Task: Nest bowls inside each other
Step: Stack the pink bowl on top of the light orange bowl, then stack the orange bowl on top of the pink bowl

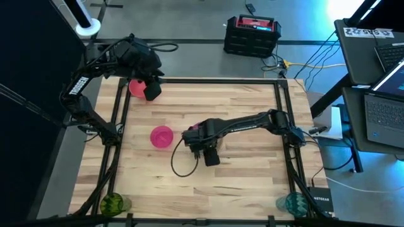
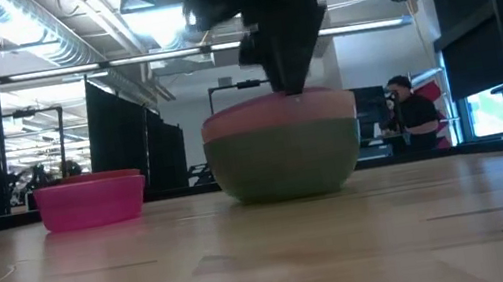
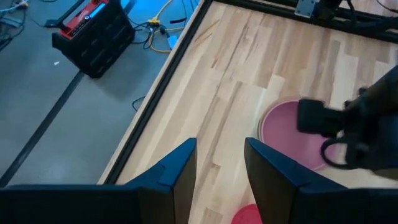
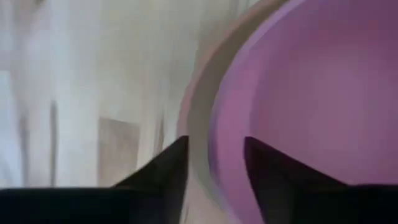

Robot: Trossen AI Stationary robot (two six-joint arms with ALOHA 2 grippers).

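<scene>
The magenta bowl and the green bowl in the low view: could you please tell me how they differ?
The magenta bowl is smaller and shallower; the green bowl is larger and deeper. The magenta bowl stands alone with nothing over it, while the green bowl already has a pink bowl nested inside, with the right tool directly above its rim. The magenta bowl sits off to one side; the green bowl is central. Both rest upright on the wooden table.

Five bowls are showing: coral one (image 1: 137, 86), magenta one (image 1: 161, 137), a nested stack of green bowl (image 2: 285, 161), peach bowl (image 2: 277, 113) and lilac bowl (image 4: 311, 99); two patterned cups are sitting, green cup (image 1: 113, 203) and teal cup (image 1: 294, 203).
</scene>
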